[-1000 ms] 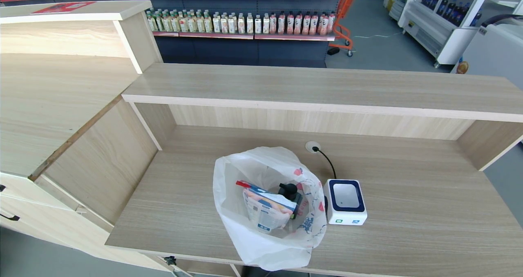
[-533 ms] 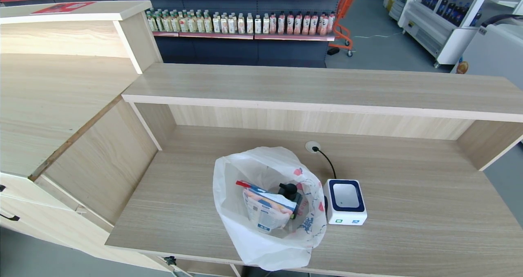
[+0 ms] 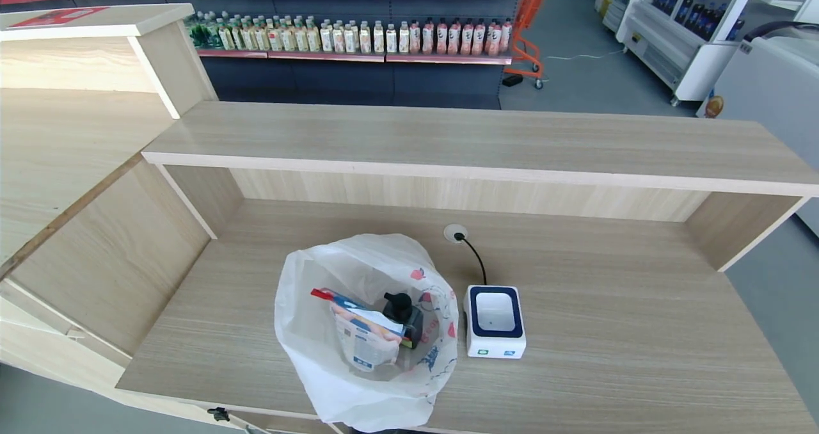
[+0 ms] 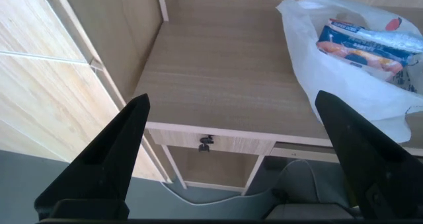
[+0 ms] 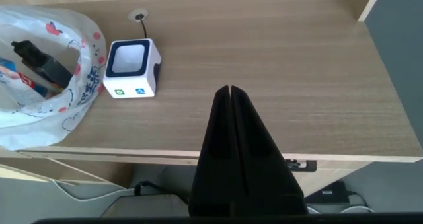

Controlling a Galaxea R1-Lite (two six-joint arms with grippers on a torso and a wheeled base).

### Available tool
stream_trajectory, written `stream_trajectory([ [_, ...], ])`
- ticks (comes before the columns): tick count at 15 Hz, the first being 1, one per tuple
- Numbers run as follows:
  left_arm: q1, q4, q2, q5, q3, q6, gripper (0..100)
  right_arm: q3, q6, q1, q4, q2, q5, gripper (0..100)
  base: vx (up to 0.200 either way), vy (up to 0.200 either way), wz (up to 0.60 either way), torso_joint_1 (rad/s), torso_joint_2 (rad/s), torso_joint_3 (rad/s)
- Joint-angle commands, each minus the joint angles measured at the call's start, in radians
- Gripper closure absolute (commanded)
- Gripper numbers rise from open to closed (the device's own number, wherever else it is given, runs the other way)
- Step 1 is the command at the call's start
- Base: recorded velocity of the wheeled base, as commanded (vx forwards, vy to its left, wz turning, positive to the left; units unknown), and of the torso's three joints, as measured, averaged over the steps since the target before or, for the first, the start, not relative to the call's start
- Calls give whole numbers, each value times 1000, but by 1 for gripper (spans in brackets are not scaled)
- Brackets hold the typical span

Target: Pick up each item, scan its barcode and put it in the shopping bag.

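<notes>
The left pincer (image 4: 232, 105) is spread wide with nothing in it and the right pincer (image 5: 229, 90) is pinched closed on nothing, likely because the job looks done: the white shopping bag (image 3: 301, 312), just beside the barcode scanner (image 3: 494, 319), stands agape with a snack pouch (image 3: 361, 344) and a black pump bottle (image 3: 402, 307) inside.

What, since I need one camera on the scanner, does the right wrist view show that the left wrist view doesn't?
Right wrist, not left: the scanner, its cable and the shut right gripper. Left wrist, not right: the open left gripper and the counter's side wall. Both: the bag and the counter top.
</notes>
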Motion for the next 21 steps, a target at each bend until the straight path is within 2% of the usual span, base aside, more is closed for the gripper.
stream_trajectory([
  [1,0,0,0,1,0,-1,0,0,0,1,0,3,0,100,0,0,0,0,0,0],
  [6,0,0,6,0,0,-1,0,0,0,1,0,3,0,100,160,0,0,-1,1,2],
  [18,0,0,0,1,0,-2,0,0,-3,1,0,3,0,100,0,0,0,0,0,0],
  [21,0,0,0,1,0,-2,0,0,-2,1,0,3,0,100,0,133,0,0,3,2],
])
